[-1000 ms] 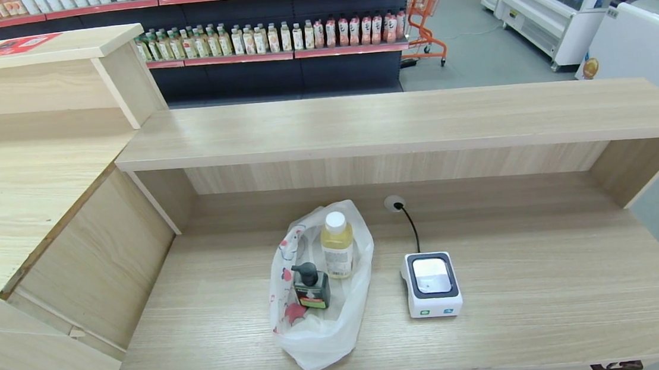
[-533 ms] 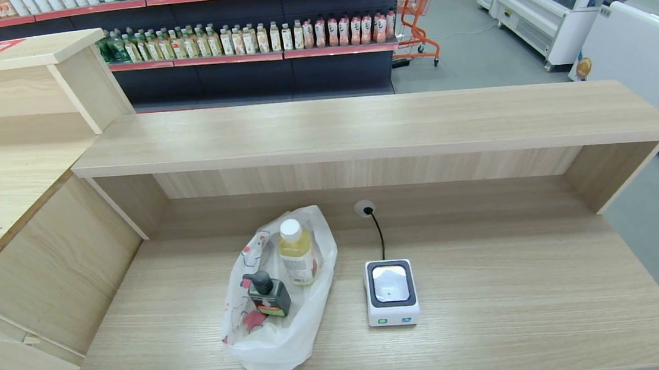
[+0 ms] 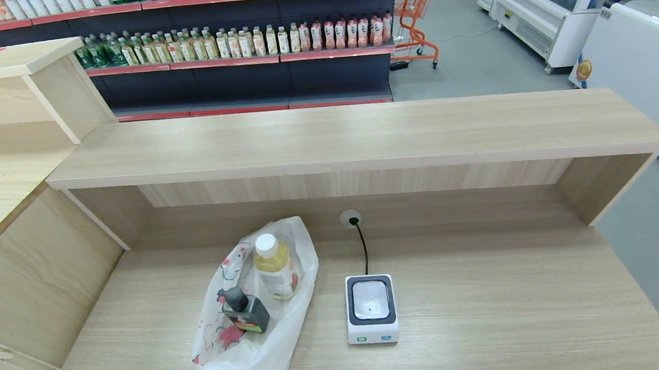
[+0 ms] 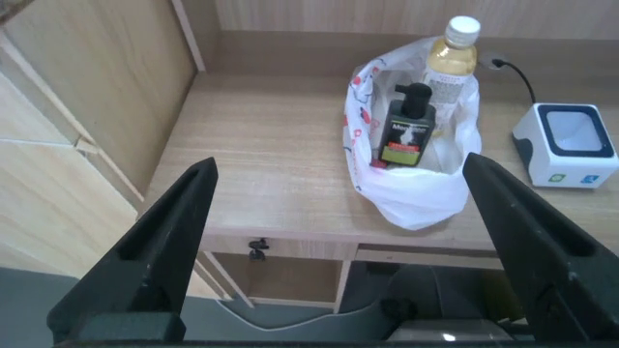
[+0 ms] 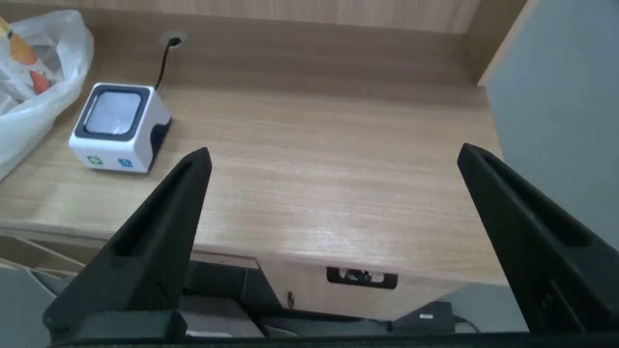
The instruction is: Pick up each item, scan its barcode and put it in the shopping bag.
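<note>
Left gripper: my left gripper (image 4: 340,169) hangs in front of the near edge of the tabletop, jaws spread wide with nothing between them.
Right gripper: my right gripper (image 5: 334,155) is also spread wide and empty, in front of the near edge, over the bare side of the tabletop.
Bag: the white plastic shopping bag with red print (image 3: 243,359) sits low and left of centre in my head view, its mouth open.
Juice: a yellow juice bottle with a white cap (image 3: 274,264) is inside the bag, at its far end. I cannot tell whether it stands or leans.
Soap: a dark pump bottle with a red and green label (image 3: 245,313) is in the bag too, just beside the juice and nearer to me.
Scanner: the white box-shaped barcode scanner (image 3: 370,308) is at lower centre, near the bag but apart from it, window facing up.
Cable: a black cable (image 3: 363,247) runs from the scanner to a round hole at the back.
Tabletop: the light wooden tabletop (image 3: 495,301) sits under a raised wooden ledge (image 3: 355,138).
</note>
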Robot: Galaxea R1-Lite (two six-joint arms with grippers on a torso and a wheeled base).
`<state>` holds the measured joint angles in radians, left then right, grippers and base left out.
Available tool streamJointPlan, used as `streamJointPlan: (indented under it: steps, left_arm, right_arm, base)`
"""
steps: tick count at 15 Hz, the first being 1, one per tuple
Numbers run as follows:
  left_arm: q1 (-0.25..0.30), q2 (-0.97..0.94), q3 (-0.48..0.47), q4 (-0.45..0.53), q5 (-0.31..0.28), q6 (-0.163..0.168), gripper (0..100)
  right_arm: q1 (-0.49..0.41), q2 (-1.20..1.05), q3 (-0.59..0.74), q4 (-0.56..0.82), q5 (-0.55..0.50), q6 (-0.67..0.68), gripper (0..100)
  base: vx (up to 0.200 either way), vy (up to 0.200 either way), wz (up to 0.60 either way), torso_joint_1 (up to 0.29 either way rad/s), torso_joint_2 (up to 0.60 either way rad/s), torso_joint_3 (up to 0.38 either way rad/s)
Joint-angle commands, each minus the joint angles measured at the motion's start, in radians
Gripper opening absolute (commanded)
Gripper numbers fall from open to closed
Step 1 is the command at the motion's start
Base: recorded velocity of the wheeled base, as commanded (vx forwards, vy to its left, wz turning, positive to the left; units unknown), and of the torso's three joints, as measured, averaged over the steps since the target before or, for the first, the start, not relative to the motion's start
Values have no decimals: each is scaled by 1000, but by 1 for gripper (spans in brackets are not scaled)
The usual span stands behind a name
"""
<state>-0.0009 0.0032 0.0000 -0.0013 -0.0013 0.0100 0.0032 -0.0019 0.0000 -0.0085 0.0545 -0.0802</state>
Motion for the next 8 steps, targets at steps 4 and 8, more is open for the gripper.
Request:
streamJointPlan:
  steps: [4,8]
  left_arm:
    - [-1,-2,0,0,1,-2,100]
    - [-1,-2,0,0,1,-2,100]
  right_arm:
    - [0,3,0,-1,1,-1,0]
    - [0,3,0,1,1,11,0]
  base:
    - [0,0,0,0,0,0]
    - [0,0,0,0,0,0]
